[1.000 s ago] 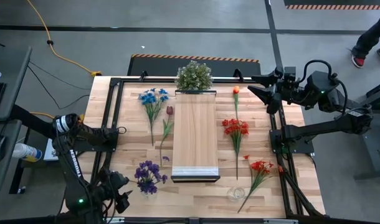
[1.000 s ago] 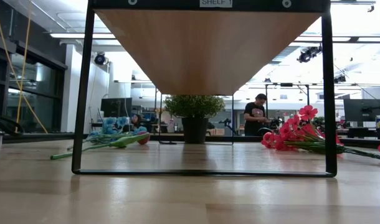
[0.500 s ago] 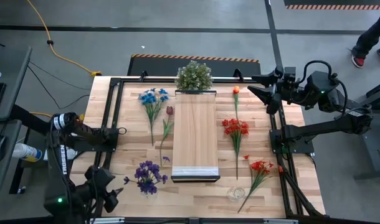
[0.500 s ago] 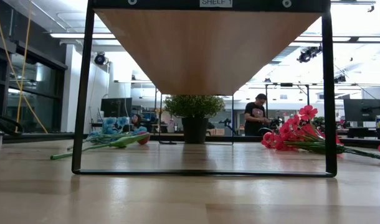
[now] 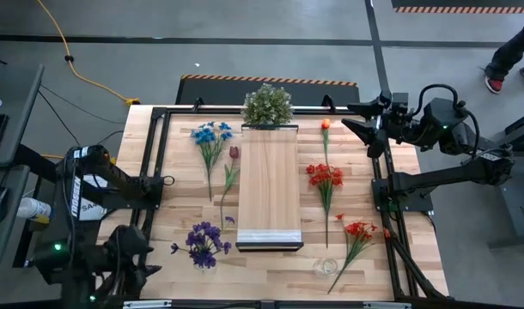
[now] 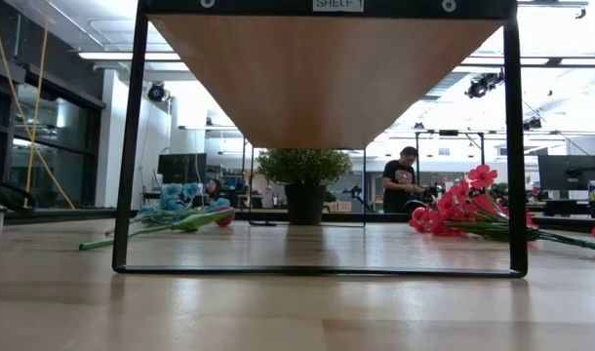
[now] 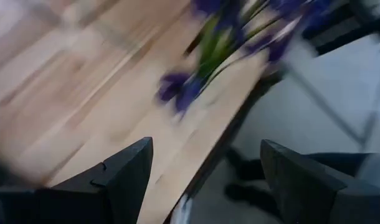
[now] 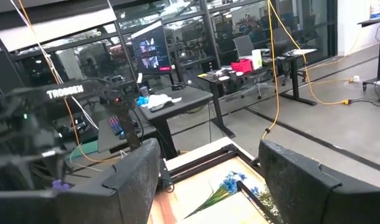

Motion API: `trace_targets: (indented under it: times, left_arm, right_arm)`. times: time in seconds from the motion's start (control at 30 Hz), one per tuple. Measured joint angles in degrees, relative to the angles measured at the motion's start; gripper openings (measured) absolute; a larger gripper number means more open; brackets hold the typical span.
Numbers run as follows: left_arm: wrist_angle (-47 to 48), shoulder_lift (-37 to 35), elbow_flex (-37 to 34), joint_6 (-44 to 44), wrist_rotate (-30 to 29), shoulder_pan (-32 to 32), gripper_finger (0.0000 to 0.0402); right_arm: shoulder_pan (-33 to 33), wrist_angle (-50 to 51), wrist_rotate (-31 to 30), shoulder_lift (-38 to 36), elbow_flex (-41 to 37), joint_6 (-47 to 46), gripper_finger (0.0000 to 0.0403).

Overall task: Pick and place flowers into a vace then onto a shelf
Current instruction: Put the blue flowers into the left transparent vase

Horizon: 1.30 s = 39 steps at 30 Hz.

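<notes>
Flowers (image 5: 210, 142) — blue, purple, red, orange.

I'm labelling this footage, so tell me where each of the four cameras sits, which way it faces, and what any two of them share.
High view: overhead, straight down on the table; shows the left gripper, right gripper, the shelf.
Low view: table height, looking level under the shelf to the bushy plant; no arm shows.
Left wrist view: past its open fingers at the purple flowers.
Right wrist view: past its open fingers over the blue flowers.
Shared: the high view also shows the purple flowers.
</notes>
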<state>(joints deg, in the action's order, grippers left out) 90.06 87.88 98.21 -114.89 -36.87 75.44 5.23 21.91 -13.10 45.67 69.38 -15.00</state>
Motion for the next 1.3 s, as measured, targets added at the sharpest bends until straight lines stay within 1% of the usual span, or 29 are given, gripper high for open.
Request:
trace_targets:
  times: [0.13, 0.27, 0.33, 0.43, 0.6, 0.67, 0.73, 0.83, 1.07, 1.3]
  left_arm:
    - [-0.04, -1.24, 4.71, 9.4, -10.74, -0.04, 0.0326]
    - [-0.06, -2.83, 8.74, 19.16, -19.45, -0.06, 0.0326]
    - [-0.04, -4.21, 9.74, 23.48, -23.54, -0.07, 0.0326]
    - [0.0, -7.14, 10.04, 27.65, -29.72, -0.07, 0.0326]
    - [0.02, -12.39, 10.04, 33.17, -37.17, -0.11, 0.0326]
    - [-0.02, -14.36, 10.04, 35.44, -39.35, -1.17, 0.0326]
    - [0.0, -16.08, 10.04, 37.09, -39.88, -3.79, 0.0326]
    - [0.0, -18.07, 10.01, 39.21, -38.41, -8.9, 0.0326]
    - [-0.03, -19.86, 9.99, 44.77, -35.09, -24.36, 0.0326]
    - [-0.04, -18.84, 9.99, 45.7, -29.99, -38.04, 0.0326]
  right_arm:
    - [0.01, 0.0, 0.0, -0.02, 0.0, 0.54, 0.0262]
    - [-0.01, -0.02, -0.02, -0.04, 0.0, 1.69, 0.0262]
    - [-0.01, -0.39, -0.45, -0.03, 0.0, 2.66, 0.0262]
    - [-0.01, -0.96, -1.67, -0.04, 0.0, 4.28, 0.0262]
    - [0.01, -2.92, -4.42, -0.04, 0.0, 7.95, 0.0262]
    - [-0.01, -4.34, -5.23, -0.04, 0.0, 9.4, 0.0262]
    - [0.01, -5.5, -5.86, -0.07, 0.0, 10.81, 0.0262]
    - [0.01, -7.3, -5.88, -0.07, 0.0, 12.63, 0.0262]
    - [0.01, -9.77, -6.89, -0.07, 0.0, 16.34, 0.0262]
    - [0.0, -9.77, -14.48, -0.67, 0.0, 20.07, 0.0262]
